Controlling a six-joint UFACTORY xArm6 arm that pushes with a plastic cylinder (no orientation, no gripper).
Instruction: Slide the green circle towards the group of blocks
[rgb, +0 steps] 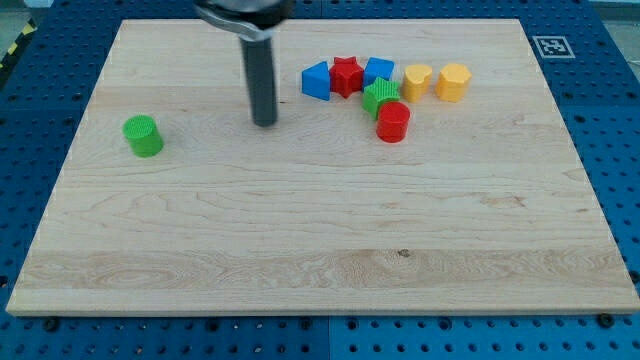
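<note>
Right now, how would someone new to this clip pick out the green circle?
Start at the wooden board and look to the view's left, far from the cluster of blocks near the top. The green circle sits there alone, left of my tip. Unlike the ridged green block in the cluster, it touches nothing.

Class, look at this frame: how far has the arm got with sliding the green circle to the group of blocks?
Done: nothing visible yet; the green circle sits alone at the view's left, far from the group around the red star and green block. In hand: my tip rests between circle and group, touching neither. Left: get the tip to the circle's left side, then push it rightward across the board.
</note>
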